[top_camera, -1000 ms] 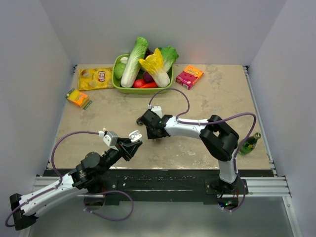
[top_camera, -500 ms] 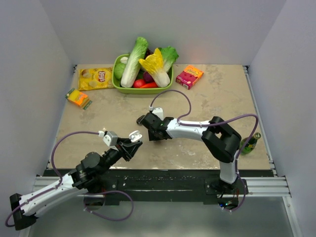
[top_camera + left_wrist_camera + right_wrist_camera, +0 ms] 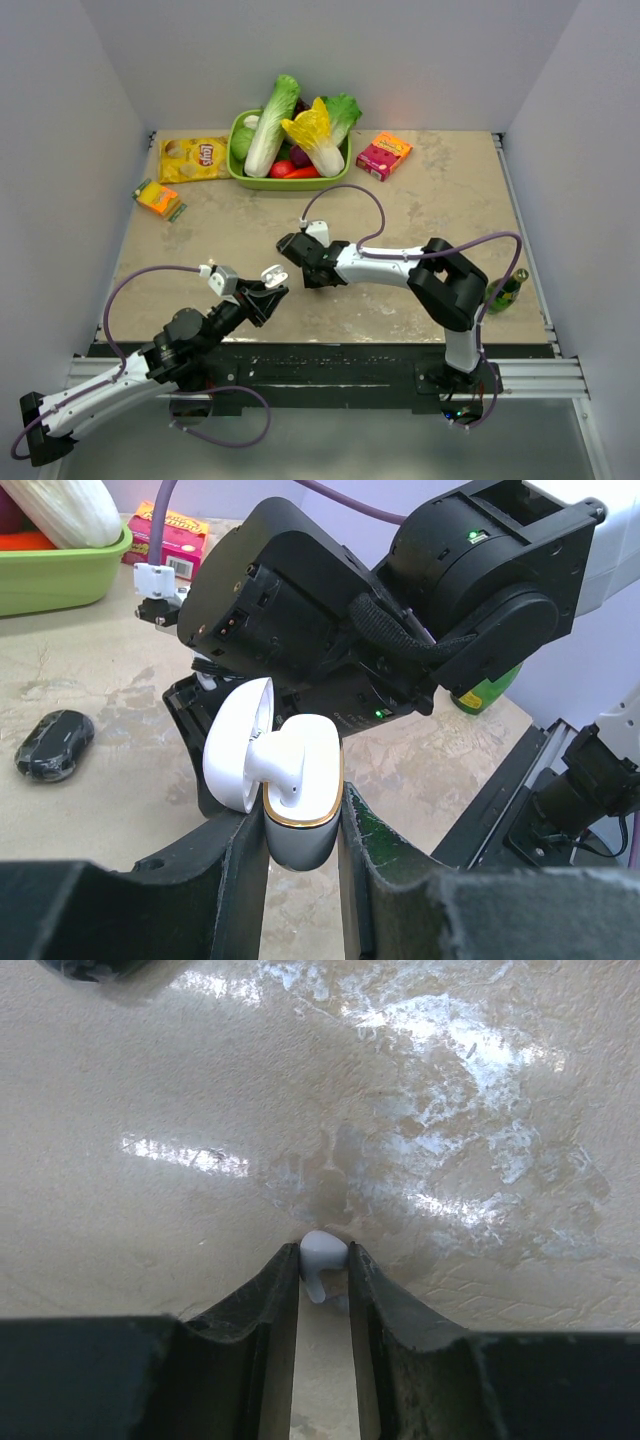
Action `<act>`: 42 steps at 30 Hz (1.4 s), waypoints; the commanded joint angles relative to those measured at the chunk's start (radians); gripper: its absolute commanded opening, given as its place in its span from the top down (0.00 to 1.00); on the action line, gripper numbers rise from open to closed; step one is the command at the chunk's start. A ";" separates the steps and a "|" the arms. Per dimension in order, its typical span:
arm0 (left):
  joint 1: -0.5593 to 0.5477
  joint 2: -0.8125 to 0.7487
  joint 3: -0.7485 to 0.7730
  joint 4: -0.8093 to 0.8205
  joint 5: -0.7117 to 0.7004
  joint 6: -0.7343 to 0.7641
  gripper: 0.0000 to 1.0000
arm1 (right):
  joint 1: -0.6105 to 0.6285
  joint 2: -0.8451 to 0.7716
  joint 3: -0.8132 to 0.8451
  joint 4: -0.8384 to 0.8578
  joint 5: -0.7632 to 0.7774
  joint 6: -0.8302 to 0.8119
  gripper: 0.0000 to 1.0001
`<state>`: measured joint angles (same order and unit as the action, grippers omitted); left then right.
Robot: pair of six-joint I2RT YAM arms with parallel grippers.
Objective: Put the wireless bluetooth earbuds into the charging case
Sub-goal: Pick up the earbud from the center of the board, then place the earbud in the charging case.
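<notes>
My left gripper [image 3: 272, 281] is shut on the charging case [image 3: 298, 825], a white case with a gold rim and a grey body, held above the table's near edge. Its lid [image 3: 234, 742] is open and one white earbud [image 3: 287, 761] sits in it. The case also shows in the top view [image 3: 273, 272]. My right gripper [image 3: 323, 1260] points down close to the table and is shut on a second white earbud [image 3: 322, 1253] at its fingertips. In the top view the right gripper [image 3: 305, 270] is just right of and beyond the case.
A green bowl [image 3: 238, 170] of vegetables stands at the back, with a yellow chips bag [image 3: 193, 158] on its left and a pink box [image 3: 384, 155] on its right. An orange packet [image 3: 158, 198] lies far left. A green bottle [image 3: 505, 290] is at the right edge. A dark oval object [image 3: 55, 742] lies on the table.
My right gripper has shifted slightly left and turned a little with the earbud. My left arm and the case have not moved.
</notes>
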<state>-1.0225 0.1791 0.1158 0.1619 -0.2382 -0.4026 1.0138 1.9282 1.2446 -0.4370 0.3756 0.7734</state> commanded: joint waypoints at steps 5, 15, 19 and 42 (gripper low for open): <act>-0.005 -0.009 -0.010 0.021 0.011 -0.015 1.00 | 0.019 0.058 -0.074 -0.086 -0.112 0.055 0.85; -0.005 -0.009 -0.010 0.036 0.007 -0.016 1.00 | 0.019 -0.237 -0.132 0.006 0.040 0.037 1.00; -0.005 0.014 -0.005 0.080 0.005 -0.008 1.00 | 0.022 -0.432 -0.157 0.061 0.121 -0.037 1.00; -0.010 0.565 0.162 0.777 0.178 0.205 1.00 | 0.023 -1.103 -0.465 0.759 -0.096 -0.592 1.00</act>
<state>-1.0245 0.6743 0.1646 0.7288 -0.1116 -0.2771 1.0340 0.8265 0.8089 0.1390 0.3466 0.2695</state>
